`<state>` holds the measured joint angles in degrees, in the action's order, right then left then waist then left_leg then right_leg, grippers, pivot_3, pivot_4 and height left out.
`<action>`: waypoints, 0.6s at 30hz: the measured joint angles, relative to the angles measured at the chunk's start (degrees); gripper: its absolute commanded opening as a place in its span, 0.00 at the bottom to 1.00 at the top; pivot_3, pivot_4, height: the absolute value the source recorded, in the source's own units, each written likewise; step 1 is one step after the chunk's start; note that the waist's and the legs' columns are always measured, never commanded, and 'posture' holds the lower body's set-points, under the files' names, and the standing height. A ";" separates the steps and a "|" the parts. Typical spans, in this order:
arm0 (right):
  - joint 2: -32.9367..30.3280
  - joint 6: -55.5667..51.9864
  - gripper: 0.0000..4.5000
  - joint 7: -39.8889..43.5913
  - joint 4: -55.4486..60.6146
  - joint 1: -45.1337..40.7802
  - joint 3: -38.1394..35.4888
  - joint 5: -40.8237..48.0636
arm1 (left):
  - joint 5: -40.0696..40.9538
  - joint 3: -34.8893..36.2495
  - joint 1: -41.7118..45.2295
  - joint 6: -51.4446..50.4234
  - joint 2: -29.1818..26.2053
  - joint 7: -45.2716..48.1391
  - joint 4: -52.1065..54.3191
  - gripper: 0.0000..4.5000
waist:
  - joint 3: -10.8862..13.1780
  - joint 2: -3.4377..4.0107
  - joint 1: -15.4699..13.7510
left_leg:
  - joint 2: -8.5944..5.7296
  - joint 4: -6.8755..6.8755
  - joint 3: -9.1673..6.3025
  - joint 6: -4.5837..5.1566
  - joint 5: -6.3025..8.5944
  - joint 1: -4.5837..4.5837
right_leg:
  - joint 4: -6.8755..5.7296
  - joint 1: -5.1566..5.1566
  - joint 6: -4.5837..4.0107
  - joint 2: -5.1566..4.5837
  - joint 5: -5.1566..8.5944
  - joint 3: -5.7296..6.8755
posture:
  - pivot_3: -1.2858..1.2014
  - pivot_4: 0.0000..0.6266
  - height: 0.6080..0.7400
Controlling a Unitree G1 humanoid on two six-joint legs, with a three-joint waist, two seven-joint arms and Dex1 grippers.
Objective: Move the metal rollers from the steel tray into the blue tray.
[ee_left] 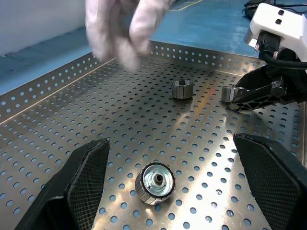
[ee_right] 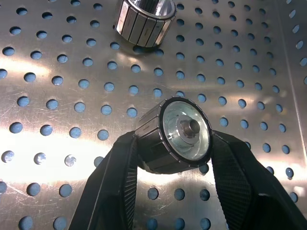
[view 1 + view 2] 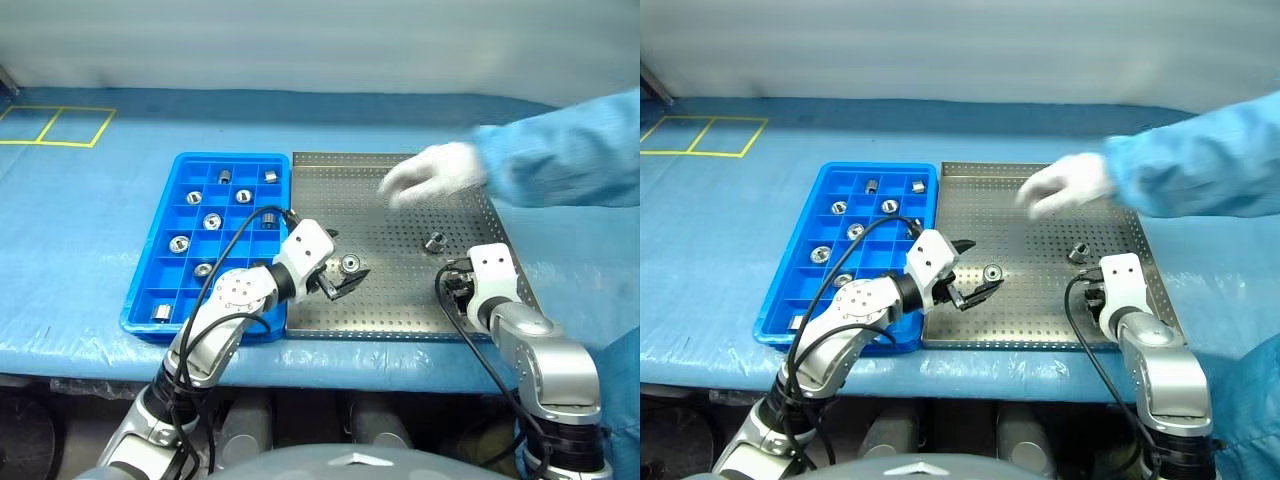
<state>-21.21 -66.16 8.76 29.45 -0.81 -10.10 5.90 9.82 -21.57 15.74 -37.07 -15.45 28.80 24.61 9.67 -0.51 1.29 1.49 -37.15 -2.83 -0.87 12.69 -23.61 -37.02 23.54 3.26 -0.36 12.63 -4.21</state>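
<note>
Blue-covered desk (image 3: 90, 260) is carrying the steel tray (image 3: 400, 320), blue tray (image 3: 145, 320) on its left. Right gripper (image 2: 175, 158) is clamping a roller (image 2: 175, 136), axis lying level. Left gripper (image 1: 168, 187), jaws wide, is straddling another roller (image 1: 154, 183), bore facing the wrist. A gloved hand (image 3: 435, 172) is hovering over the steel tray's far side.

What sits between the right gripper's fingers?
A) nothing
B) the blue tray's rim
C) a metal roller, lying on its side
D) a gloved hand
C: in the right wrist view the right gripper has its two fingers against either side of a metal roller over the steel tray.
</note>
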 measured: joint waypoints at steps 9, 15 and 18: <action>1.10 1.79 0.42 0.23 -1.17 -0.45 -0.57 0.30 | -0.03 0.07 -0.51 -0.43 -0.62 -0.22 0.25 1.00 | 0.00 0.01 -0.02 | 0.00 0.00 -0.01 0.00 0.00 0.00 | 0.00 0.00 0.01 0.00 -0.01 0.00 | 0.54 0.24 1.00; 1.75 3.17 0.42 4.94 3.41 -3.87 5.12 4.23 | -2.33 1.09 -1.15 -7.39 -3.68 -3.96 3.38 1.00 | 0.01 0.05 0.31 | 0.05 0.03 -0.03 0.01 -0.01 0.01 | -0.18 0.12 0.01 0.08 -0.01 -0.01 | 0.56 0.24 1.00; 2.65 6.01 0.42 6.57 4.71 -9.06 9.51 5.60 | -2.63 2.84 -1.49 -10.83 -4.43 -5.90 6.63 1.00 | 0.01 0.03 -0.25 | 0.05 0.03 -0.12 0.02 -0.02 0.01 | -0.21 0.10 -0.02 0.10 0.01 0.05 | 0.58 0.24 1.00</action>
<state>-18.56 -60.15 15.34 34.16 -9.88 -0.59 11.50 7.19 -18.73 14.25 -47.90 -19.88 22.90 31.24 9.68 -0.48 1.04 1.53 -37.12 -2.96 -0.86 12.67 -23.60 -37.23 23.64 3.24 -0.26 12.63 -4.16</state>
